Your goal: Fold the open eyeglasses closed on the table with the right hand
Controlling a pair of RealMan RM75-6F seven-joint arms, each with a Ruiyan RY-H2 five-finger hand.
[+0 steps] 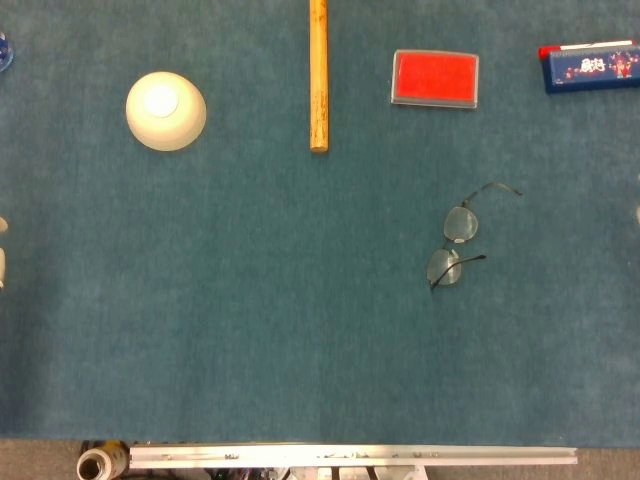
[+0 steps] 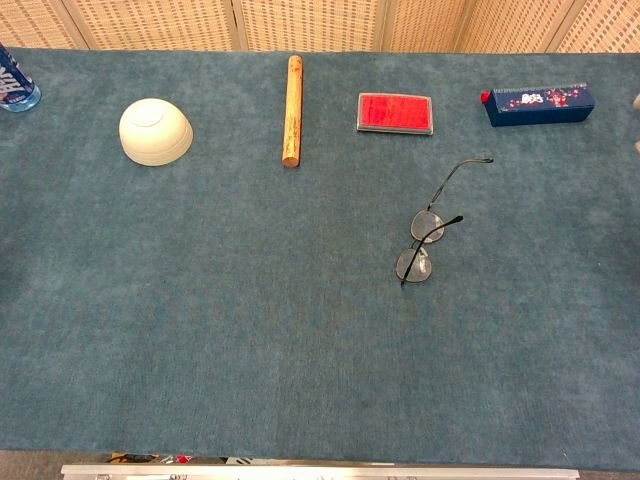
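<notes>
Eyeglasses (image 1: 458,238) open on blue table (image 1: 250,330), untouched. Right hand (image 1: 638,212) and left hand (image 1: 2,250) slivers at frame edges; finger state unclear

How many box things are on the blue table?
2. The red box lies at the far side, right of the wooden stick. The dark blue box lies further right, near the far right corner. None looks hidden.

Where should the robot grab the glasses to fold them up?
Probably at a thin arm of the glasses, near its tip, coming from the right. Both arms stick out to the right of the lenses, open and bare, so a push towards the lenses should swing one shut.
</notes>
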